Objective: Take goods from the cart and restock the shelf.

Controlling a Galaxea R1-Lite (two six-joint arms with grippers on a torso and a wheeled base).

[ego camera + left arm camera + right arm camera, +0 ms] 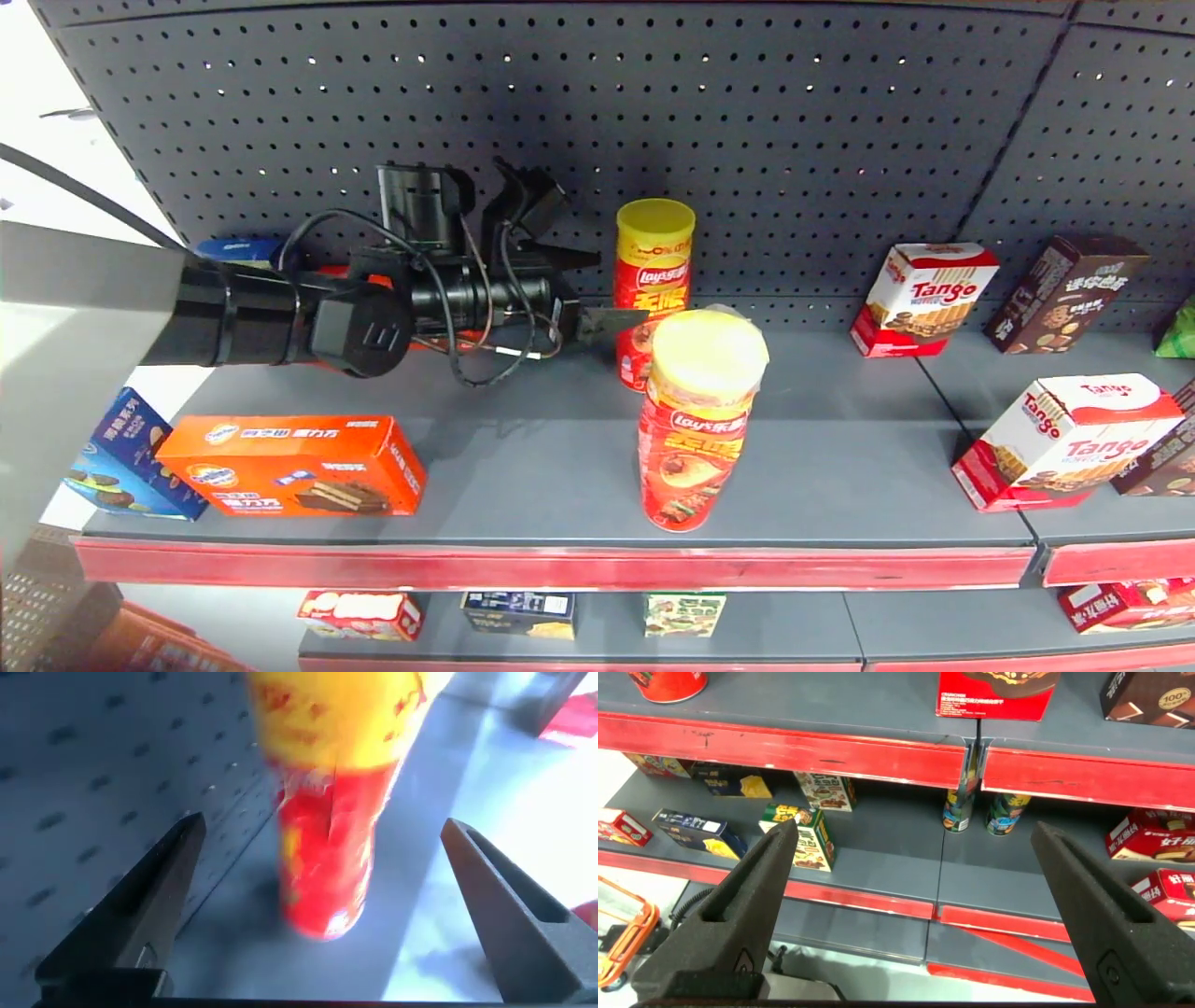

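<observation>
Red can (653,289) at the tips of the left claw (324,826), spread wide, second can (700,420) just beyond toward the shelf (840,467) front, right claw (915,829) spread before lower shelves (878,873).

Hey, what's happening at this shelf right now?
The robot is restocking snacks. Its left gripper is open around the rear chip can, which stands upright on the shelf by the back panel, without touching it. A second chip can stands nearer the front edge. The right gripper hangs open, facing the lower shelves.
</observation>
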